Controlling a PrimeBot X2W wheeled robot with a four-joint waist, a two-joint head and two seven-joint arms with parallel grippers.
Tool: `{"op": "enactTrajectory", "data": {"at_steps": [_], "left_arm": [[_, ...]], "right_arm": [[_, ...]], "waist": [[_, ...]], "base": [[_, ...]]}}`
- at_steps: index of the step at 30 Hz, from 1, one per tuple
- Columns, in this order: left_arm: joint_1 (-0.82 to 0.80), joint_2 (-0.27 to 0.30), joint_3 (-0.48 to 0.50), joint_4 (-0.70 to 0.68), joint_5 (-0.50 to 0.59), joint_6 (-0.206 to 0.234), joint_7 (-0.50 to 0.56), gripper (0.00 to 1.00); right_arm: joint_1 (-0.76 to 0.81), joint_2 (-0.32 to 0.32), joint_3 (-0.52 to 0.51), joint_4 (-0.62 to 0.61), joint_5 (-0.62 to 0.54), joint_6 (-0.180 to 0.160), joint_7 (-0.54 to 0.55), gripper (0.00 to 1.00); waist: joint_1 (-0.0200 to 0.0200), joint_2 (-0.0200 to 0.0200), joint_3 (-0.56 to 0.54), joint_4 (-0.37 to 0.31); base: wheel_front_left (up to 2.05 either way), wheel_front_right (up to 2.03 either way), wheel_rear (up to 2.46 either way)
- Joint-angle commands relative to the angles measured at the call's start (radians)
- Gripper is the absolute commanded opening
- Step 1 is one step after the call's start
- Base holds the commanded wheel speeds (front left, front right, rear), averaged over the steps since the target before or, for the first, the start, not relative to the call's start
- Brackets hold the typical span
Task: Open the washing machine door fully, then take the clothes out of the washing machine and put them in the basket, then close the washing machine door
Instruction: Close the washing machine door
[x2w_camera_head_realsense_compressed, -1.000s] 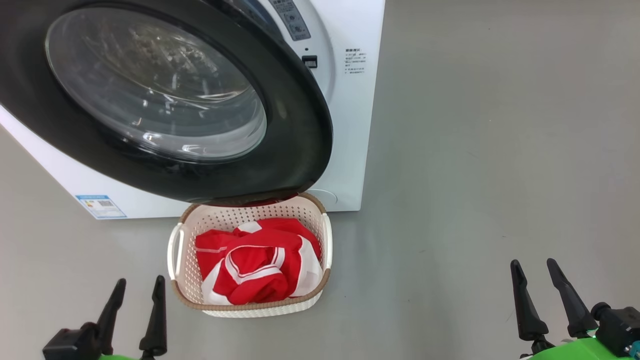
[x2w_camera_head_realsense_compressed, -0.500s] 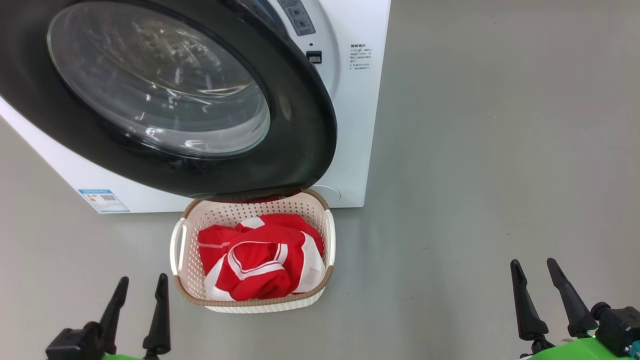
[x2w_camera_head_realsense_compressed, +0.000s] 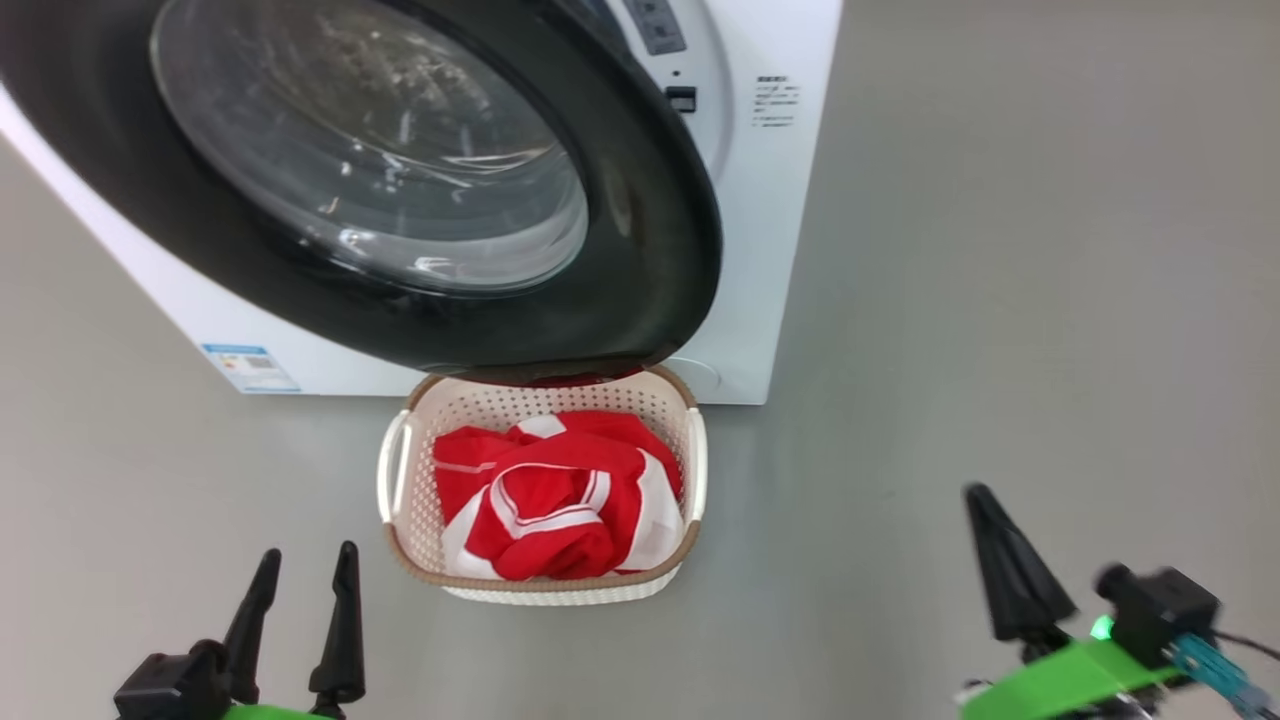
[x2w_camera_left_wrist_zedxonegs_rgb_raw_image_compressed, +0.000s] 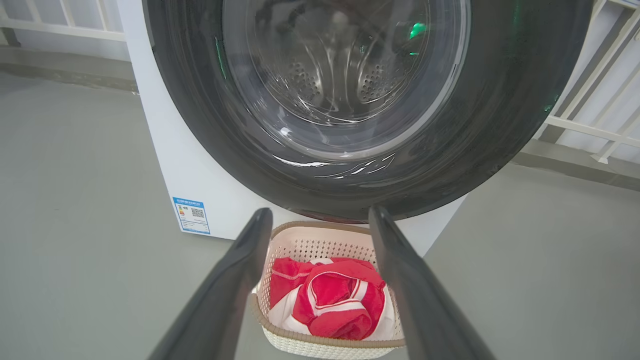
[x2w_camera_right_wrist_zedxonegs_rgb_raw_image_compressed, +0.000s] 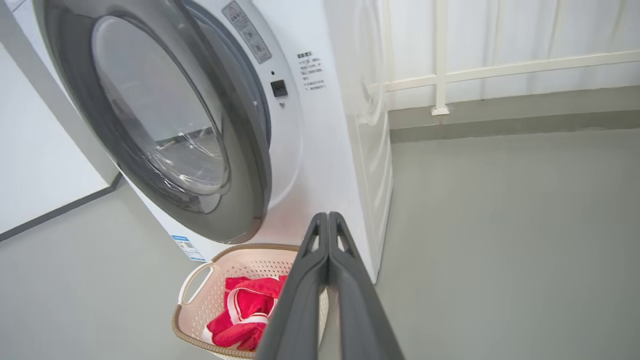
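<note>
Clothes (x2w_camera_head_realsense_compressed: 560, 500) red-white, heaped in basket (x2w_camera_head_realsense_compressed: 425, 480) on floor (x2w_camera_head_realsense_compressed: 1000, 300), basket against washing machine (x2w_camera_head_realsense_compressed: 780, 250) front, under lower edge of swung-out washing machine door (x2w_camera_head_realsense_compressed: 655, 260). Left tool (x2w_camera_head_realsense_compressed: 310, 550) fingers apart, empty, near basket's near-left corner, not touching. Right tool (x2w_camera_head_realsense_compressed: 980, 495) fingers pressed together, empty, well right of basket, over floor
</note>
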Motion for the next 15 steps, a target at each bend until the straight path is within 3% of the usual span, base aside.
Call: {"op": "enactTrajectory", "data": {"at_steps": [1, 8, 15], "left_arm": [[-0.028, 0.007, 0.034, -0.025, -0.015, -0.006, -0.008, 1.0], [-0.041, 0.001, 0.02, -0.025, -0.067, -0.006, -0.008, 1.0], [-0.067, 0.001, -0.017, -0.023, -0.118, -0.006, -0.008, 1.0]], "right_arm": [[-0.08, -0.012, 0.078, -0.008, 0.008, 0.008, -0.006, 0.0], [-0.247, -0.017, 0.196, 0.059, 0.028, 0.008, -0.006, 0.0], [-0.416, -0.032, 0.225, 0.117, 0.053, 0.008, -0.006, 0.0]], "waist": [[-0.0001, 0.0, 0.009, 0.033], [-0.0001, 0.0, 0.03, 0.106], [-0.0001, 0.0, 0.074, 0.176]], "base": [[0.0, 0.0, 0.0], [0.0, 0.0, 0.0], [0.0, 0.0, 0.0]]}}
